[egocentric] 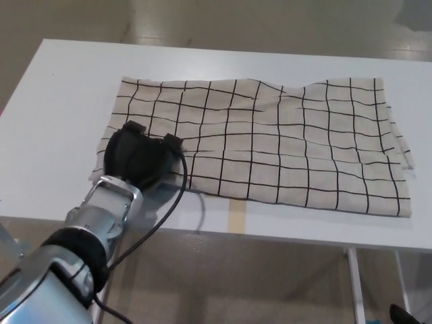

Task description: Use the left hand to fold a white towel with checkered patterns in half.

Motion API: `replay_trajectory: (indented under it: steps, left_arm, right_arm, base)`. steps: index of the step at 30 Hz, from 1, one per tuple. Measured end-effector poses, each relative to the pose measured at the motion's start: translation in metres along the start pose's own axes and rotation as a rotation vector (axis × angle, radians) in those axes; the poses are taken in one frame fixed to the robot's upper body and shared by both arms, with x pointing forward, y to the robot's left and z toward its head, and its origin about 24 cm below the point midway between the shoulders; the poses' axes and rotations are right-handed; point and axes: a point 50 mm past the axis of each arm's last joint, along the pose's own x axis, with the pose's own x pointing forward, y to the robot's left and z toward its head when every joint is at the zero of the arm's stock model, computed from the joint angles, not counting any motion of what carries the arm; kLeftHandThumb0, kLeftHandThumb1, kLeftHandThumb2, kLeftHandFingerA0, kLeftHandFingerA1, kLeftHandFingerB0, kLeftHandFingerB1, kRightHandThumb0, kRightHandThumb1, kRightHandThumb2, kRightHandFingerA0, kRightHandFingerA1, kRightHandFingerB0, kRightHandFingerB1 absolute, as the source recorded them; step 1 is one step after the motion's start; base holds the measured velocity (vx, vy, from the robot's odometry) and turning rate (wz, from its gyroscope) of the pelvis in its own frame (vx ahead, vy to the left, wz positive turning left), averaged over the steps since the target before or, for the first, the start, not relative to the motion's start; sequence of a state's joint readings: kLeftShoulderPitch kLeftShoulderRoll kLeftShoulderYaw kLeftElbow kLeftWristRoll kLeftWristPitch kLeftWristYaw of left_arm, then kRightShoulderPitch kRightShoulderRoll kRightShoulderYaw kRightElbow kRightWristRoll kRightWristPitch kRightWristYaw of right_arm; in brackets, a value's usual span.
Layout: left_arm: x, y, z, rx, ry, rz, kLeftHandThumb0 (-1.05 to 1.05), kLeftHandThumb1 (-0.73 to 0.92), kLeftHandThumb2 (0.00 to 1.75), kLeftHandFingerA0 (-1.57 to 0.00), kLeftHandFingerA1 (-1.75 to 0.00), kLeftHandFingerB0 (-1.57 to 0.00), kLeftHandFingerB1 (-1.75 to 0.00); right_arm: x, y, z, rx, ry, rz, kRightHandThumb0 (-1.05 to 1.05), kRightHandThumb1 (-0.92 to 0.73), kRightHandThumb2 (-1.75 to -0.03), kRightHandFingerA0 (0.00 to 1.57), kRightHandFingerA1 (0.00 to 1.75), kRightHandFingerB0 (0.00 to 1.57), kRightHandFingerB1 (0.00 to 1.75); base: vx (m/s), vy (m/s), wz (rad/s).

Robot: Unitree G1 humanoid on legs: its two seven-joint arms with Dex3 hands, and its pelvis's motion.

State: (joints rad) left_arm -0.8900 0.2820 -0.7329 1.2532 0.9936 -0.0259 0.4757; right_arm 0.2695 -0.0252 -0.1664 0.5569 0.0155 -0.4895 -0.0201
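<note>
Brushed silver metal fills my lower left corner: that is the left forearm (74, 250), coming up from the bottom edge at a slant toward the upper right, with a dark band around it and a black cable (165, 219) looping off its right side and hanging below the table's front edge. At the end of that forearm I see the black left hand (140, 158), palm down, lying on the near left corner of the towel (283, 142). Its back faces my camera, and the two thick fingers (133, 128) bend downward onto the cloth, so only their knuckled tops show; the thumb I cannot make out. From this angle I cannot tell whether the fingers have pinched any fabric or merely press on it, but the hand has closed. A small tongue of cloth sticks out to the left of the wrist, flat on the table. Moving right, the towel lies folded in layers across the white table (61, 101), cream-white with a thin black grid, long side running left to right. It has soft ripples near its far edge around the middle, and its right end looks a little uneven, with a small notch in the edge. The right end sits near the picture's right border. Of my right hand only a black tip shows, in the bottom right corner.
</note>
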Motion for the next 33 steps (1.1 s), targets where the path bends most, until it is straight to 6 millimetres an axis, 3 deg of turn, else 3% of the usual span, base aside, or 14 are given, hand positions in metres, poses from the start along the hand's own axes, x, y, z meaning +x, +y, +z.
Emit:
replay_trajectory:
  steps: [1, 2, 10, 11, 15, 16, 25, 33]
  left_arm:
    - [0.0, 0.001, -0.003, -0.019, 0.014, 0.005, -0.36, 0.39, 0.74, -1.11, -1.43, -0.96, -1.3]
    - [0.001, 0.002, -0.005, -0.038, 0.028, 0.009, -0.22, 0.63, 0.55, -0.66, -1.75, -0.53, -1.72]
    - [-0.014, -0.009, -0.038, -0.102, 0.118, 0.017, -0.21, 0.68, 0.54, -0.72, -1.75, -0.55, -1.75]
    - [-0.016, -0.01, -0.042, -0.105, 0.127, 0.018, -0.22, 0.68, 0.54, -0.73, -1.75, -0.57, -1.75]
    - [-0.029, -0.017, -0.067, -0.13, 0.194, 0.019, -0.22, 0.68, 0.54, -0.72, -1.75, -0.56, -1.75]
    - [-0.031, -0.018, -0.072, -0.132, 0.207, 0.017, -0.34, 0.5, 0.78, -1.07, -1.43, -0.87, -1.31]
    - [-0.054, -0.019, -0.117, -0.135, 0.305, 0.032, -0.32, 0.51, 0.79, -1.06, -1.41, -0.84, -1.29]
    - [-0.061, -0.015, -0.131, -0.127, 0.316, 0.064, -0.32, 0.5, 0.78, -1.06, -1.42, -0.83, -1.3]
  right_arm:
    - [0.001, 0.0, 0.001, 0.002, -0.004, 0.002, -0.48, -0.61, -0.94, 0.27, 0.56, 0.22, 0.51]
    - [0.001, 0.0, 0.001, 0.003, -0.006, 0.004, -0.42, -0.81, -0.63, 0.33, 0.48, 0.34, 0.43]
    - [0.001, -0.001, -0.001, 0.001, -0.005, 0.004, -0.44, -0.8, -0.62, 0.38, 0.5, 0.39, 0.45]
    - [0.001, -0.001, -0.001, 0.001, -0.006, 0.004, -0.43, -0.63, -0.98, 0.36, 0.61, 0.3, 0.55]
    - [0.0, -0.003, -0.001, -0.007, -0.008, 0.004, -0.43, -0.63, -0.99, 0.36, 0.62, 0.3, 0.55]
    - [0.0, -0.004, -0.001, -0.009, -0.009, 0.003, -0.43, -0.79, -0.62, 0.39, 0.52, 0.4, 0.46]
    - [0.0, -0.004, -0.002, -0.013, -0.007, 0.003, -0.42, -0.79, -0.63, 0.4, 0.52, 0.41, 0.47]
    - [0.002, -0.005, -0.001, -0.022, -0.012, 0.006, -0.41, -0.8, -0.63, 0.41, 0.52, 0.43, 0.49]
  base:
    - [0.0, 0.0, 0.0]
    - [0.0, 0.0, 0.0]
    - [0.0, 0.0, 0.0]
    - [0.0, 0.0, 0.0]
    - [0.0, 0.0, 0.0]
    - [0.0, 0.0, 0.0]
    - [0.0, 0.0, 0.0]
    - [0.0, 0.0, 0.0]
